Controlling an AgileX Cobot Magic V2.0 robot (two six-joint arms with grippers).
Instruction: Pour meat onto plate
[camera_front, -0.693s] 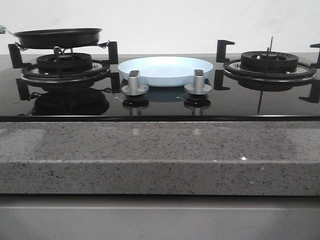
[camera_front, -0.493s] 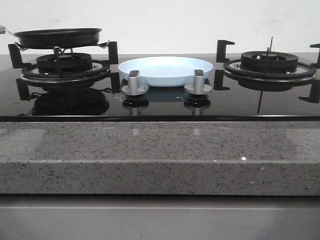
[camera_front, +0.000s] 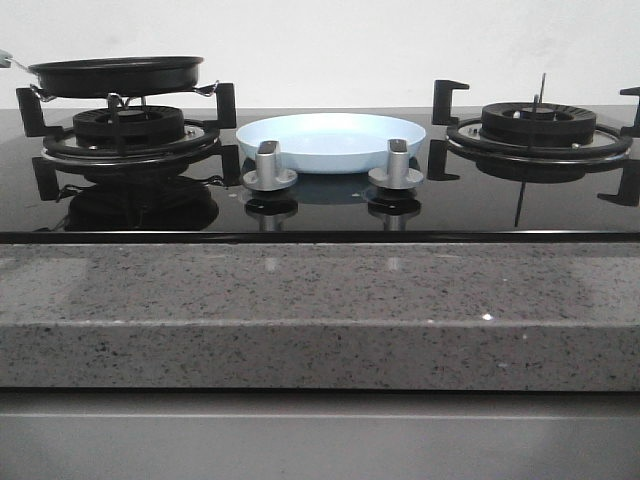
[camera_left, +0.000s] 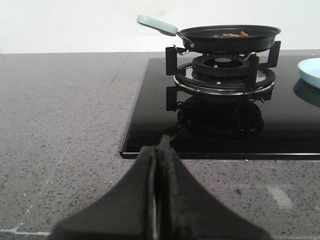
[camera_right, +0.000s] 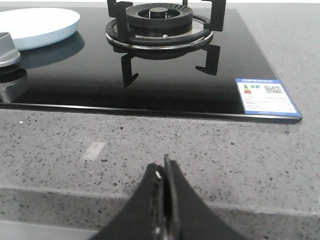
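The meat (camera_left: 229, 34), a small heap of flat orange-brown pieces, sits inside the black round frying pan (camera_left: 227, 39) with the pale green handle (camera_left: 156, 24), and that pan rests on the left burner grate (camera_left: 220, 75) of the glossy black glass hob (camera_front: 320, 205). Between the two burners lies the pale blue round shallow plate (camera_front: 330, 140), nothing on it, just behind the two silver control knobs (camera_front: 270, 168). So we're right at the start here: nothing is picked up, nothing poured. The left claw (camera_left: 157, 155) hangs low over the grey speckled stone desk (camera_front: 320, 310) in front of the hob, its jaws pressed together on nothing; the right claw (camera_right: 165, 172) is likewise closed and empty, in front of the right burner (camera_right: 159, 22). Neither arm shows in the front view. The step in hand looks like the approach to the pan; the next move, I'd judge, calls for the left claw to open, rise to that handle and take a firm hold, then carry the pan level to the plate and tip it. The count: one pan, one plate, two knobs, two burners, two claws, one blue-edged energy label (camera_right: 267, 97) on the hob's corner, and meat pieces too small to number.
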